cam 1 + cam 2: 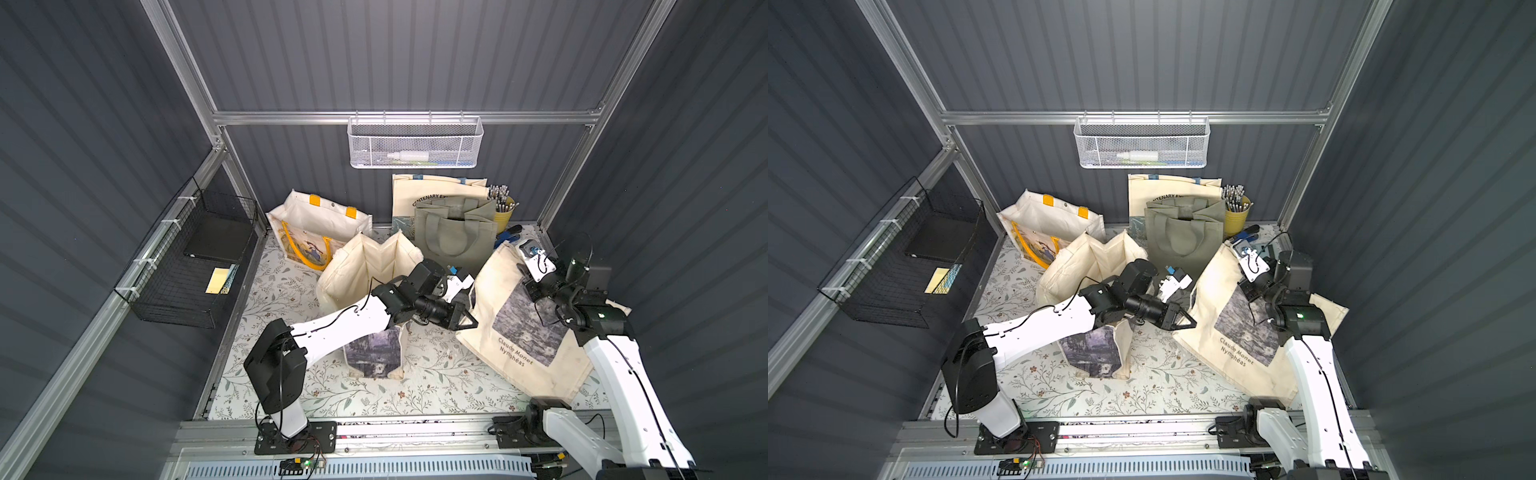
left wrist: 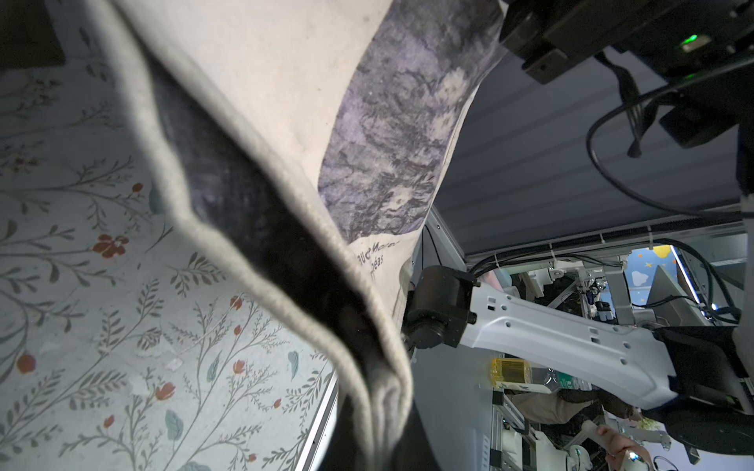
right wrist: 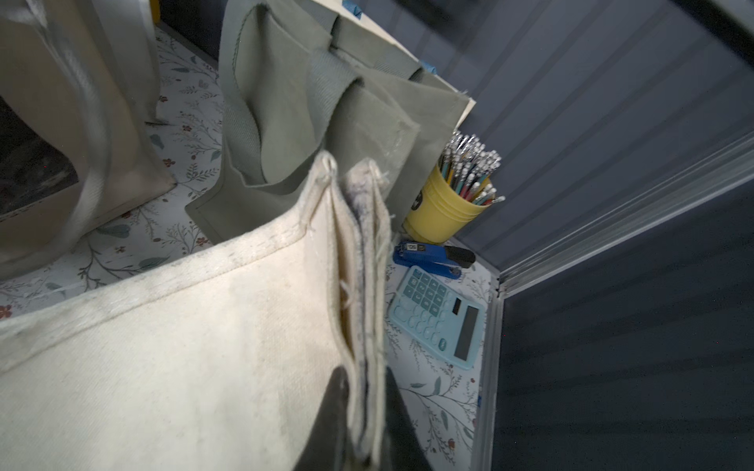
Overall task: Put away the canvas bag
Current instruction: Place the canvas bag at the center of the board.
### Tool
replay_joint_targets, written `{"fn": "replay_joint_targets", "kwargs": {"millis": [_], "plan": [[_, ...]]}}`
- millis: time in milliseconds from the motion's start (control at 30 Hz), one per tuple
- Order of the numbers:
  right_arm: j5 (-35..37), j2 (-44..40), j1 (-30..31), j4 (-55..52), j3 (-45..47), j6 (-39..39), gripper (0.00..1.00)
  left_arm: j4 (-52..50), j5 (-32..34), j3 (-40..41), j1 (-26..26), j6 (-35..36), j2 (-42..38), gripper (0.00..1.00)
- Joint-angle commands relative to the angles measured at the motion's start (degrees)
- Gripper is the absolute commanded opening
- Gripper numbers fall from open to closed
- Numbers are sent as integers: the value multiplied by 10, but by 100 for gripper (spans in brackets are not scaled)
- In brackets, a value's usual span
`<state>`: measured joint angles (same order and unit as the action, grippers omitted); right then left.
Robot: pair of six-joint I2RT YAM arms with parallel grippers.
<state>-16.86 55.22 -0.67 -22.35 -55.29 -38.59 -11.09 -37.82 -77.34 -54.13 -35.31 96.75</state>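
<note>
**Five Bags in the Cell, One Held at Two Edges**

Five cloth bags were in view. The flat canvas bag (image 1: 528, 332) was cream and coarse-woven, with a grey-violet painted panel and dark lettering. It hung tilted above the floral-patterned surface (image 1: 432, 374), stretched between the two arms. The left fingers (image 2: 418, 446) were pinched shut on its thick stitched hem. The right fingers (image 3: 332, 420) were clamped on a folded, fraying corner at the opposite edge.

Behind the left fingers, under that arm, stood one open cream bag (image 1: 365, 266), boxy and creased, with a similar print low on its side. Beyond it stood one cream bag with yellow handles (image 1: 316, 220). Just past the right fingers stood one soft grey-green bag (image 1: 455, 232) with wide webbing handles, and one stiff lettered cream bag (image 1: 432, 189) leaned behind it.

Close beside the right fingers were one round yellow cup (image 3: 438, 212) bristling with pencils, one blue stapler (image 3: 432, 255) and one pale blue calculator (image 3: 438, 316).

Two baskets hung on the walls: one of white mesh (image 1: 415, 141) and one of black wire (image 1: 187, 266).
</note>
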Motion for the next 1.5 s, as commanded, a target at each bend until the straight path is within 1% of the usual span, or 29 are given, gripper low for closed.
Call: {"fn": "replay_joint_targets", "kwargs": {"millis": [0, 67, 133, 200, 267, 333, 433, 533, 600, 633, 733, 800, 900, 933, 1000, 1067, 1100, 1167, 1267, 1300, 1333, 1467], "plan": [[-15, -3, 4, 52, 26, 23, 0, -25, 16, 27, -8, -24, -47, 0], [-7, -3, 4, 67, 49, 33, 0, -28, 53, 39, -9, -30, -65, 0], [-16, 8, 4, 69, 63, 26, 0, -19, 78, 73, -8, -45, -75, 0], [-26, 19, 5, 82, 76, 24, 0, -1, 80, 90, -8, -65, -73, 0], [-36, 31, 6, 100, 86, 26, 0, -1, 57, 81, -9, -69, -53, 0], [-41, 46, 9, 105, 88, 17, 0, -10, 22, 41, -9, -57, -19, 0], [-46, 74, 23, 96, 84, -16, 0, -60, -35, -25, -15, -30, 39, 0], [-57, 98, 42, 90, 82, -44, 0, -102, -81, -55, -20, -20, 84, 0], [-66, 109, 51, 94, 86, -53, 0, -111, -99, -58, -28, -14, 96, 5], [-73, 114, 54, 92, 89, -62, 0, -116, -99, -58, -31, -10, 95, 9], [-69, 121, 65, 100, 106, -78, 0, -144, -84, -60, -34, 11, 88, 31], [-63, 125, 70, 112, 118, -86, 0, -160, -70, -57, -35, 27, 80, 39], [-55, 136, 77, 122, 126, -101, 0, -178, -25, -65, -34, 50, 71, 53], [-52, 140, 80, 124, 127, -110, 0, -186, -7, -71, -34, 62, 67, 55], [-49, 170, 86, 129, 127, -119, 0, -190, 28, -77, -36, 82, 51, 61], [-42, 193, 94, 135, 120, -121, 0, -188, 62, -74, -35, 105, 28, 70], [-43, 204, 96, 138, 114, -121, 0, -185, 80, -70, -36, 111, 17, 73], [-46, 234, 106, 135, 97, -129, 0, -181, 110, -66, -37, 132, -5, 74], [-30, 273, 123, 140, 81, -142, 0, -141, 139, -41, -45, 154, -43, 76], [-29, 282, 125, 145, 79, -139, 0, -126, 139, -32, -47, 157, -52, 80], [-27, 292, 127, 151, 74, -132, 0, -113, 139, -23, -47, 160, -60, 91], [-45, 332, 133, 171, 42, -106, 0, -104, 131, -26, -49, 181, -57, 91]]}}
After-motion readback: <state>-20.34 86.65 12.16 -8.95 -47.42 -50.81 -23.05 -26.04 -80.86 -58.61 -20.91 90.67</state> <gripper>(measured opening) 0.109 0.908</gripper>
